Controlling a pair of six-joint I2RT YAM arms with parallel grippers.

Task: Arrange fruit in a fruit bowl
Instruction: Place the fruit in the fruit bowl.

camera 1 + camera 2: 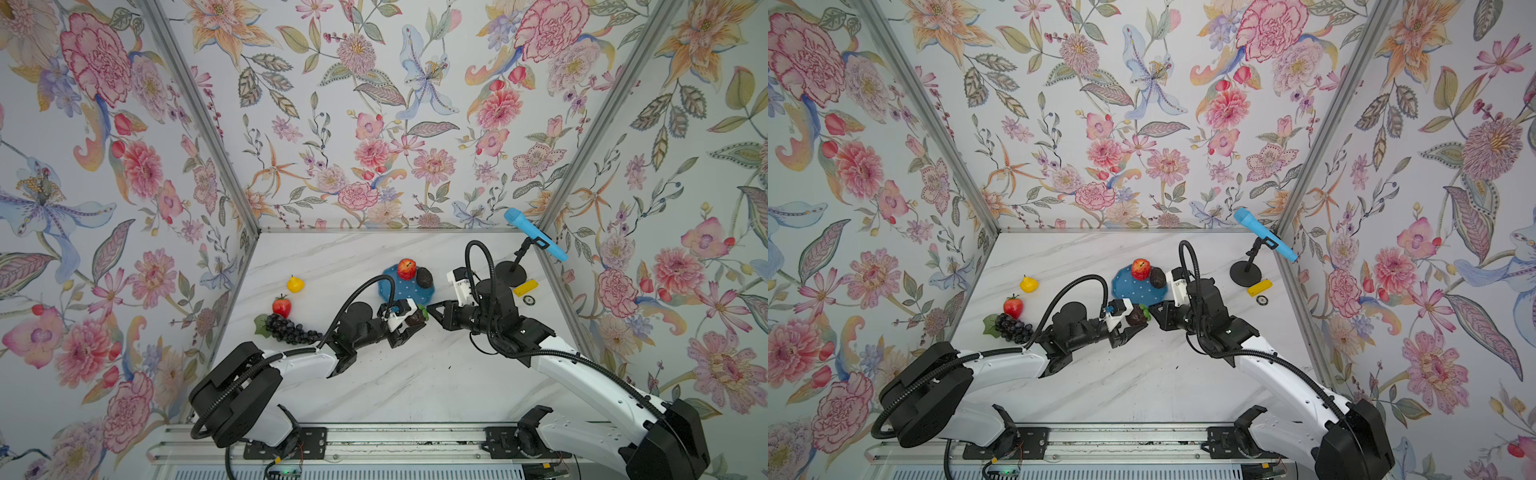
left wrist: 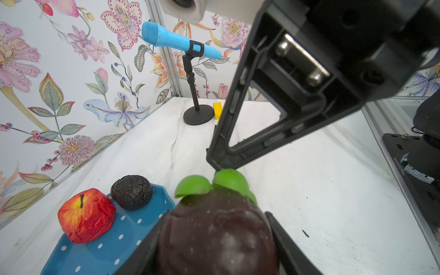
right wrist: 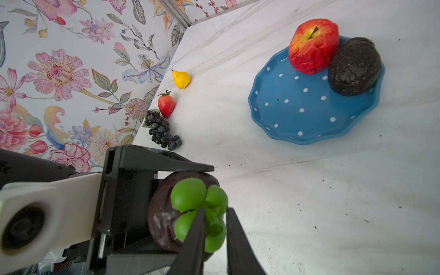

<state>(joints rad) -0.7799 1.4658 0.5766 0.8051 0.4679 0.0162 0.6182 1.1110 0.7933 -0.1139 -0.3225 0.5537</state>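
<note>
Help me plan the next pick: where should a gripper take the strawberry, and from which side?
Grip the strawberry across its wide red body, coming from above, I'd say: the grape bunch lies close against its pointed end, and its leafy cap looks too small to hold.

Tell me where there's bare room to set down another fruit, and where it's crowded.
The dish is bare on its near half, in front of the apple and avocado crowding its far rim. Bare table lies between dish and strawberry. Crowded beside the dish: left tool and right tool meet at the green-topped fruit.
</note>
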